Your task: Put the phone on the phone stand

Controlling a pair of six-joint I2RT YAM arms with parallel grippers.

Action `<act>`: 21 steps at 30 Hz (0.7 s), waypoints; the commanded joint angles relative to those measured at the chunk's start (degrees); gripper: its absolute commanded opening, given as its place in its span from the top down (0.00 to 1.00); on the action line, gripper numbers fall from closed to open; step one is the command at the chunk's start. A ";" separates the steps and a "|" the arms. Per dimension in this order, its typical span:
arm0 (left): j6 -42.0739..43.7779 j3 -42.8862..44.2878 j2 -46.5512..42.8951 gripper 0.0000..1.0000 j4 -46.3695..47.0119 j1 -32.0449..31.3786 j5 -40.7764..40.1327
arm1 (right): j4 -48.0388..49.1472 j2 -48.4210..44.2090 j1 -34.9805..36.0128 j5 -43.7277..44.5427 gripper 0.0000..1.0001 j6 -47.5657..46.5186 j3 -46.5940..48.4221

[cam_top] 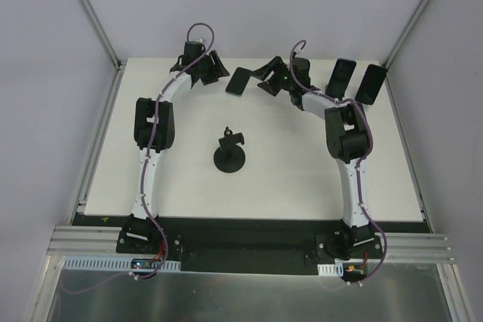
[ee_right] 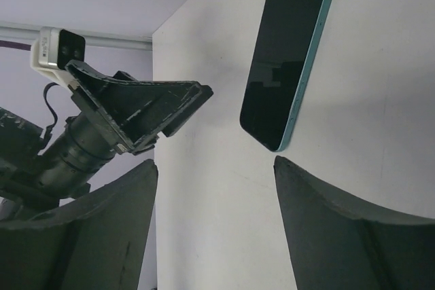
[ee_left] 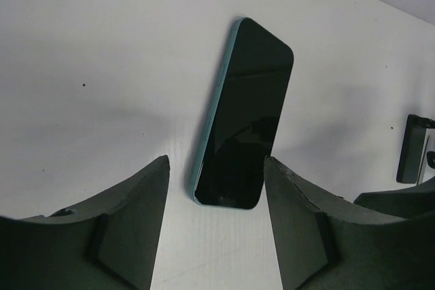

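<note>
A phone with a black screen and teal edge lies flat on the white table at the back, between my two grippers. It shows in the left wrist view and in the right wrist view. My left gripper is open and empty just left of the phone; its fingertips stand just short of the phone's near end. My right gripper is open and empty just right of it, the phone ahead of its right finger. The black phone stand stands empty mid-table.
Two more dark phones stand propped at the back right. The left gripper's body shows in the right wrist view. The table's back edge and walls are close behind both grippers.
</note>
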 commanded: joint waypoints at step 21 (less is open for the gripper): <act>-10.93 1.79 7.98 0.52 10.90 0.09 4.40 | -17.30 16.86 3.64 4.56 0.43 6.13 22.54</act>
